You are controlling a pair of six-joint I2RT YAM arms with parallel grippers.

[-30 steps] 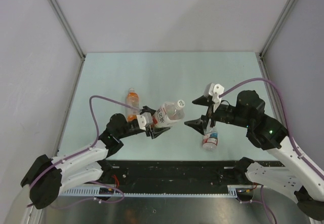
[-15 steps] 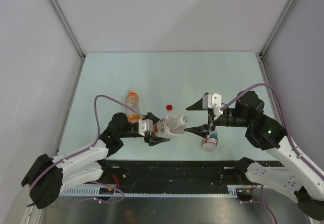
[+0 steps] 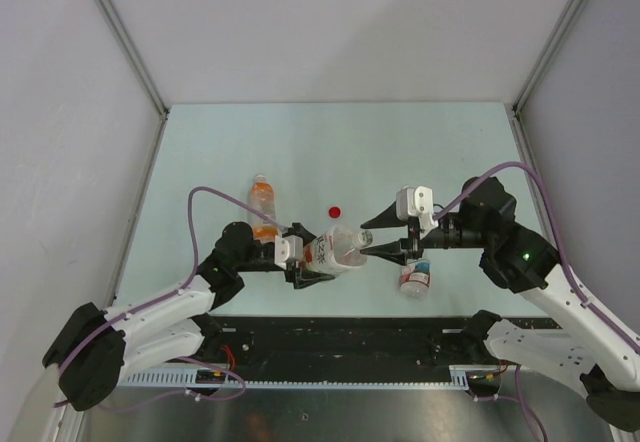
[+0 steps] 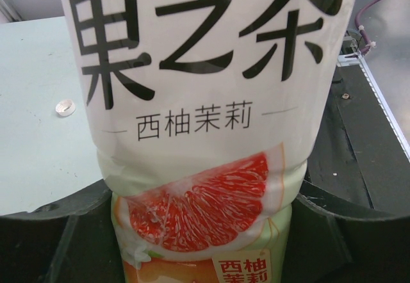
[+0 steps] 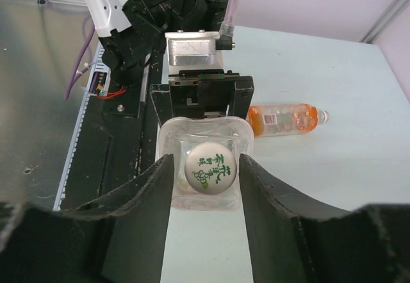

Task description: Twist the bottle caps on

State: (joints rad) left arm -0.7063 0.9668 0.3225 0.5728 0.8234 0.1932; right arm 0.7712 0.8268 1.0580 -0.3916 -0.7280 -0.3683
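R claw (image 5: 205,165) astride cap (image 5: 211,168) (on bottle (image 4: 192,168))

Pale mint-green flat tabletop (image 3: 420,142), enclosed on three sides by plain light-grey wall panels: back (image 3: 330,22), left (image 3: 60,112) and right (image 3: 600,112). Slanted aluminium frame posts (image 3: 120,32) rise from the table's far corners. A black strip (image 3: 340,337) runs along the near edge. Below it lies what appears to be a brushed-metal sheet (image 3: 340,412). Light is even and diffuse, and shadows are soft.
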